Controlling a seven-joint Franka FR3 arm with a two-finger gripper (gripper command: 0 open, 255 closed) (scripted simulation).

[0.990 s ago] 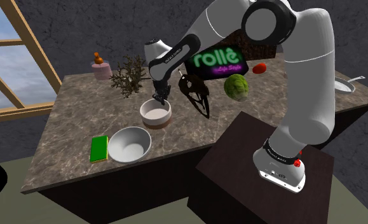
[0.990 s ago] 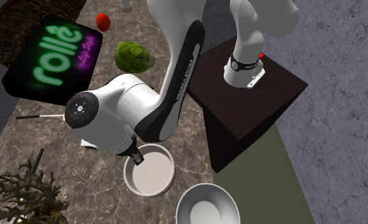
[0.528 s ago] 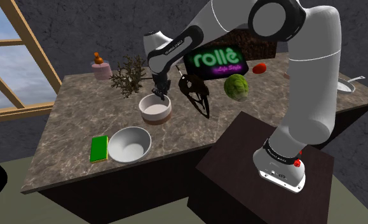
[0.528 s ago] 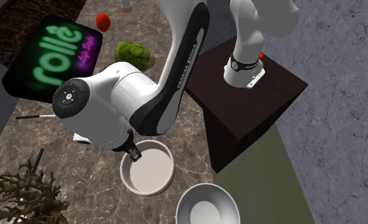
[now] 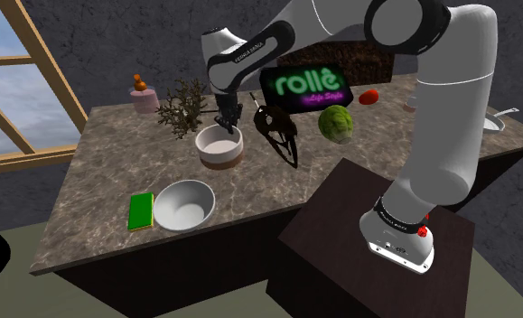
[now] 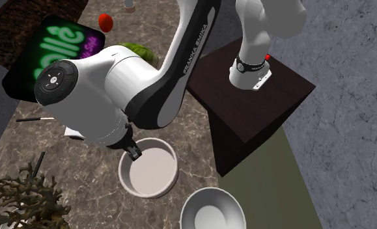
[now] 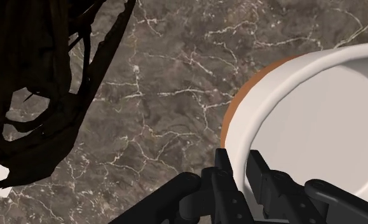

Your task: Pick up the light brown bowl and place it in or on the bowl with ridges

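The light brown bowl (image 5: 219, 147), pale inside with a brown base, hangs a little above the marble counter (image 5: 97, 190). My gripper (image 5: 225, 125) is shut on its rim, on the side toward the dark sculpture. In the wrist view the two fingers clasp the rim of the bowl (image 7: 322, 114) at the gripper (image 7: 239, 175). From the second exterior view, the gripper (image 6: 133, 151) pinches the edge of the bowl (image 6: 151, 169). The ridged bowl (image 5: 184, 204), whitish grey, stands on the counter nearer the front edge, also seen as the ridged bowl (image 6: 211, 211).
A green sponge (image 5: 141, 210) lies beside the ridged bowl. A dark twig plant (image 5: 187, 107), a dark sculpture (image 5: 280, 134), a neon sign (image 5: 306, 86), a lettuce (image 5: 336, 124) and a tomato (image 5: 368, 97) crowd the counter's back. The dark stand (image 5: 359, 226) sits at lower right.
My gripper has risen with the bowl in its grip, lifting it off the counter and slightly toward the shoulder view's upper left. The ridged bowl has stayed put.
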